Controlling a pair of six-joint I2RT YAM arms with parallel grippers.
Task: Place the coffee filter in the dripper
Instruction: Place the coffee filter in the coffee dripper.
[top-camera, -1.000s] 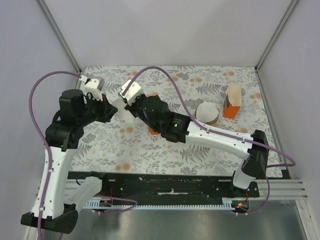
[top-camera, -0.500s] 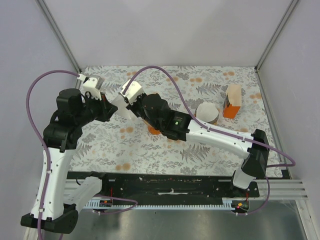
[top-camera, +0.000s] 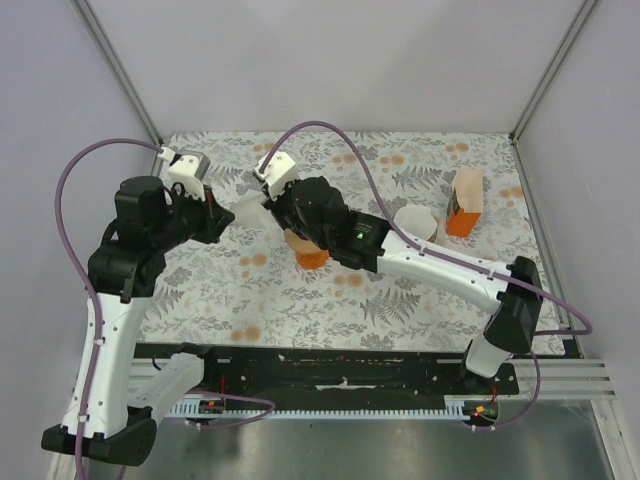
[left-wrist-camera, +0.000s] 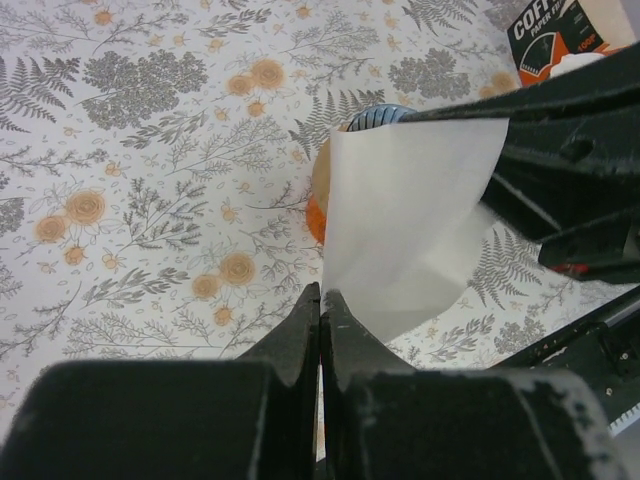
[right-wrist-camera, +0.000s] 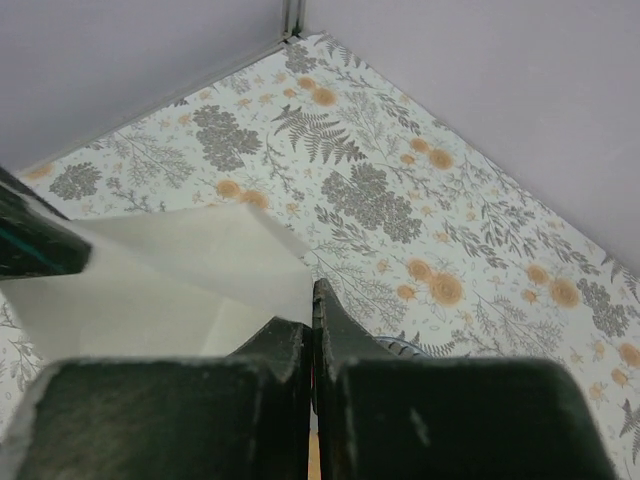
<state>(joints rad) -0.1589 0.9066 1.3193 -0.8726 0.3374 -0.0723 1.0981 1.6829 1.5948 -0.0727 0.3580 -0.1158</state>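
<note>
White paper filter (left-wrist-camera: 405, 235) hangs between both arms near the orange dripper (top-camera: 312, 258), not yet in it. Left gripper (left-wrist-camera: 320, 300) stays clamped on its corner. Right gripper (right-wrist-camera: 311, 295) has flicked open and re-shut, apparently pinching the top edge, probably to spread it.

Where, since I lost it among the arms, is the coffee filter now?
The coffee filter is in the air left of centre in the top view, pinched by the left gripper, up-left of the orange dripper.
</note>
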